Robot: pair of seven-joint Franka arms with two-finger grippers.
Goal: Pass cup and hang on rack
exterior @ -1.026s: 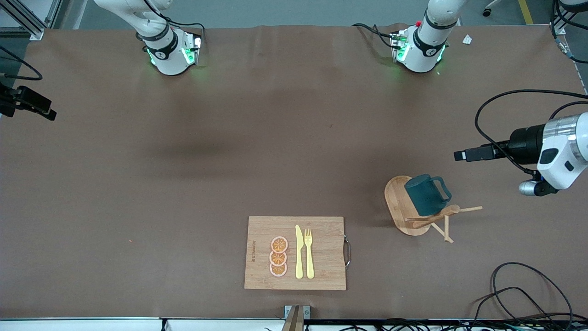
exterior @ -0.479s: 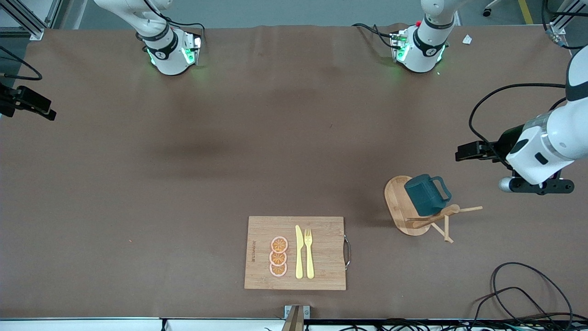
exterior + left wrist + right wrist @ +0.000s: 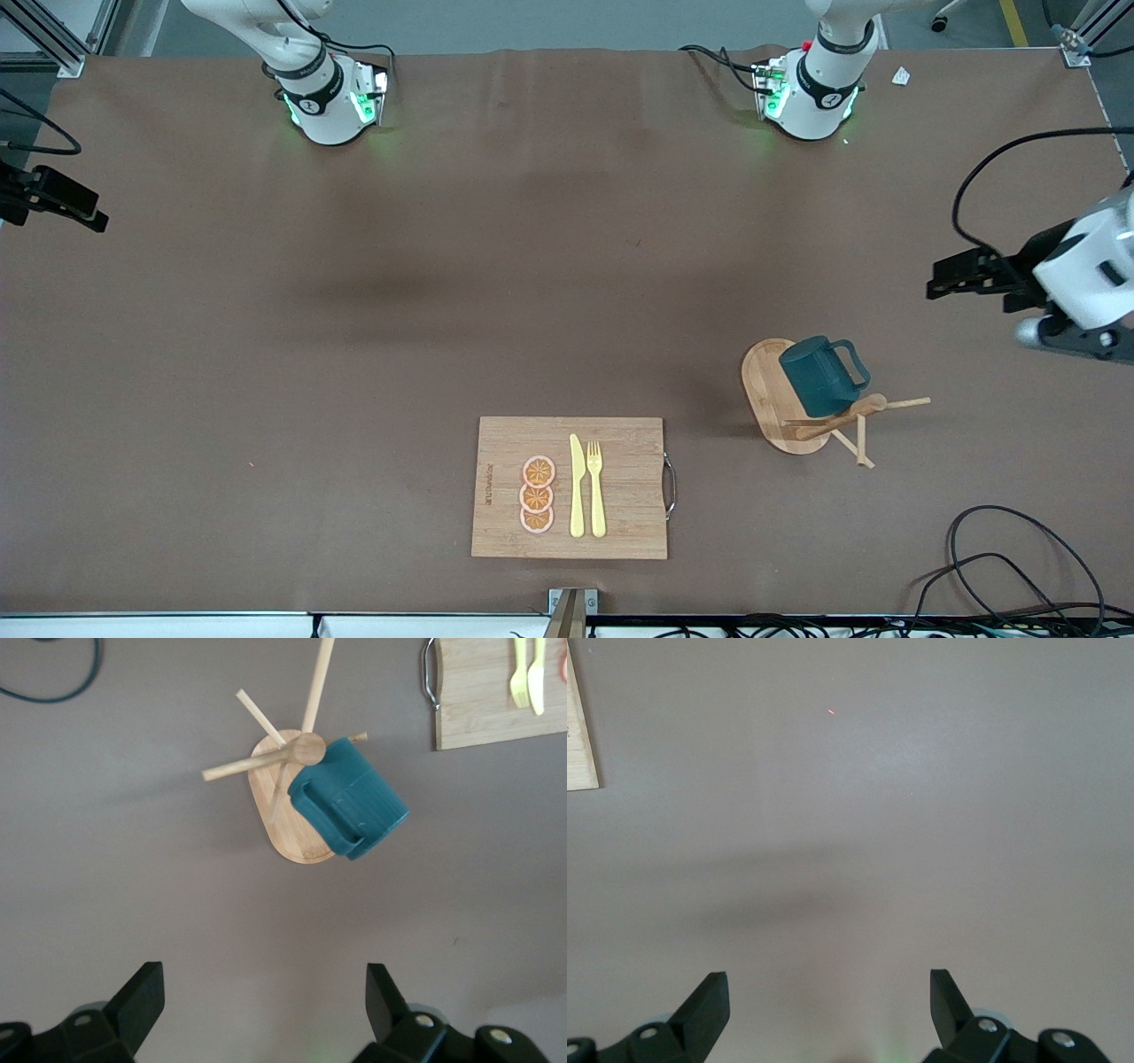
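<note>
A dark teal ribbed mug (image 3: 819, 374) hangs on a pale natural-wood peg rack (image 3: 802, 409), both over a plain matte brown table cover (image 3: 354, 354). Toward the right arm's end from the rack, a light bamboo cutting board (image 3: 620, 487) carries three orange citrus-patterned slices (image 3: 537, 495) and a yellow plastic knife (image 3: 577, 486) and fork (image 3: 595, 487).

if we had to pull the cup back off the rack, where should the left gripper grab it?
Probably by the body. The cup hangs with its body over a peg of the rack, and the handle is free. Its ribbed sides are bare; come from above and close across the body, then slide it outward along the peg. The left gripper is open, over bare table.
</note>
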